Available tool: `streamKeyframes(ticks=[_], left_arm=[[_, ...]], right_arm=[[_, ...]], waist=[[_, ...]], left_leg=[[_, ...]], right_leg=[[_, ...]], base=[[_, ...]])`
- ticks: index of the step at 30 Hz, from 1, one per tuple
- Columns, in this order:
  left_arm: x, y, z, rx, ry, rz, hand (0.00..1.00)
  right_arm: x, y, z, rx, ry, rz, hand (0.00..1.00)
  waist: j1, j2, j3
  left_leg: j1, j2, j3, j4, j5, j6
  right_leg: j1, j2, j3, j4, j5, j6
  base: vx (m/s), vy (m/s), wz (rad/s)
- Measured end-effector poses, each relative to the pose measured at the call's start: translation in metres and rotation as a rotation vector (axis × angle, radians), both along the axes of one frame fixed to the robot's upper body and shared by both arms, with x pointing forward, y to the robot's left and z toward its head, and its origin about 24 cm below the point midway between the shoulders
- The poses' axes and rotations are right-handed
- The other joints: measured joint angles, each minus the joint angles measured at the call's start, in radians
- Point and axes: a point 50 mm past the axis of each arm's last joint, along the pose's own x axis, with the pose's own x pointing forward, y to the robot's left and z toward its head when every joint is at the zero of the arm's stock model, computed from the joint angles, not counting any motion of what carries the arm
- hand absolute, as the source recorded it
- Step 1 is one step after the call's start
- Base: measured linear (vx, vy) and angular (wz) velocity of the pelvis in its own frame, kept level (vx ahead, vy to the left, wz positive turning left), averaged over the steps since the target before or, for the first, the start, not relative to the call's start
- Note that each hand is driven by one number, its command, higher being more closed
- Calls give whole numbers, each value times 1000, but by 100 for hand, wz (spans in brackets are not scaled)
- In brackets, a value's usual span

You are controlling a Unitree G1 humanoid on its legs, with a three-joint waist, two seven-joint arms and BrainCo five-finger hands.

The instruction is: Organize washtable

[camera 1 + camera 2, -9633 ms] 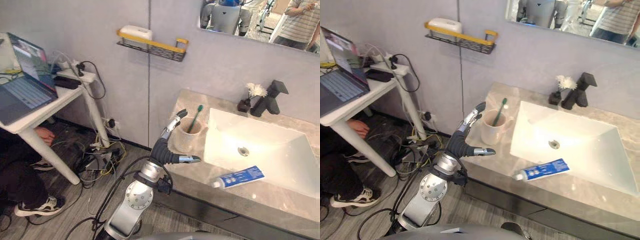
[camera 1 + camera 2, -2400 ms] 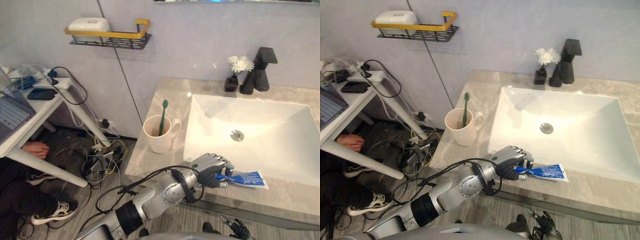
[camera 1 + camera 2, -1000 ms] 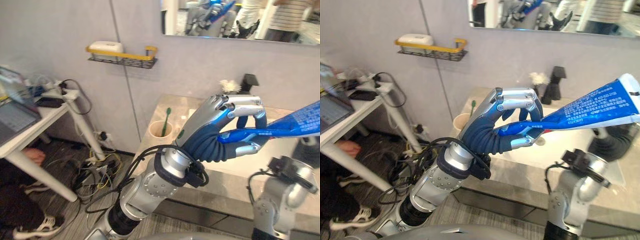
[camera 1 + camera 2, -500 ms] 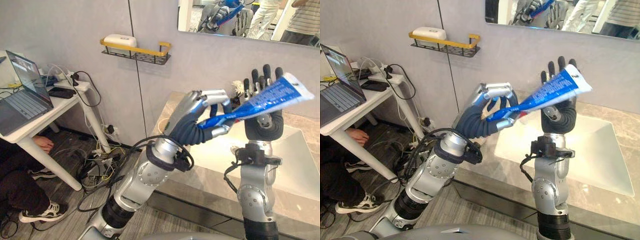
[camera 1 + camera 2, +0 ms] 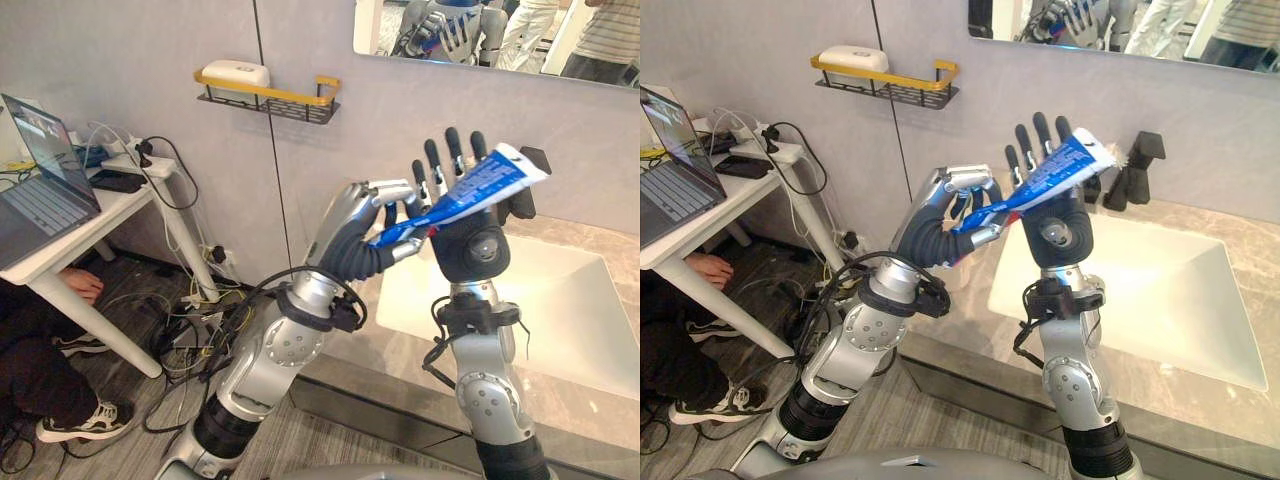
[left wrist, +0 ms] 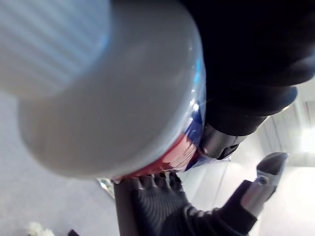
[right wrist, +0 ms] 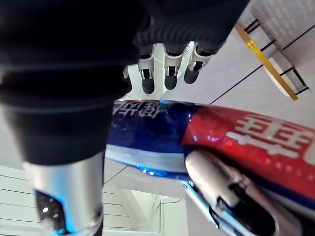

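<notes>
One toothpaste tube [image 5: 485, 186] above the sink [image 5: 565, 325], clasped by the left hand [image 5: 360, 240]. Right hand [image 5: 470, 245], fingers straight, partly screens one black tap [image 5: 1140, 160].

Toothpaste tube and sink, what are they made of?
The toothpaste tube looks like soft, glossy plastic: light glints on its blue skin and its end is pressed flat. The sink looks like smooth white ceramic, probably; it is shiny and even.

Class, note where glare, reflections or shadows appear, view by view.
Left eye view: the mirror reflects a person. Right wrist view: small bright glints on the glossy toothpaste tube. Left wrist view: highlights on the tube near its white cap.
</notes>
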Motion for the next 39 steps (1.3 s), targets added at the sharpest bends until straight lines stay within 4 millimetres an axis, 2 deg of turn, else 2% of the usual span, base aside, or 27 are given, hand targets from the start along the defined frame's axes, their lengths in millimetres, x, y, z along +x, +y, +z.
streamKeyframes(ticks=[4,10,16,26,27,39], left_arm=[[4,9,2,-23,-7,52,100],[4,9,2,-27,-12,62,100],[2,8,-3,-25,12,56,100],[-7,-8,-8,1,23,-37,100],[-8,-9,-8,6,24,-44,100],[-14,-19,-12,27,39,-109,100]], right_arm=[[-2,7,-1,-8,-8,42,0],[-3,10,-1,-12,-7,62,0],[-5,23,-5,-1,20,140,0],[-6,26,-6,9,32,157,0],[-6,26,-6,9,33,158,100],[-7,20,-11,38,70,106,100]], waist=[[0,-2,2],[-1,-2,2],[-2,-1,2],[-1,-1,2],[-1,-1,2],[-2,0,1]], left_leg=[[0,0,1,0,0,0],[0,0,4,0,-1,0],[0,0,10,0,-2,0],[-2,0,9,0,-2,0],[-2,0,9,0,-2,0],[-4,0,5,0,-2,0]], right_leg=[[0,0,0,-1,0,0],[-2,0,2,-3,0,0],[-6,0,8,-3,1,-1],[-7,0,7,-3,1,-1],[-7,0,7,-3,1,-1],[-6,0,4,-3,1,-1]], base=[[0,0,0],[0,0,0],[2,0,-2],[0,0,0],[0,0,0],[0,0,0]])
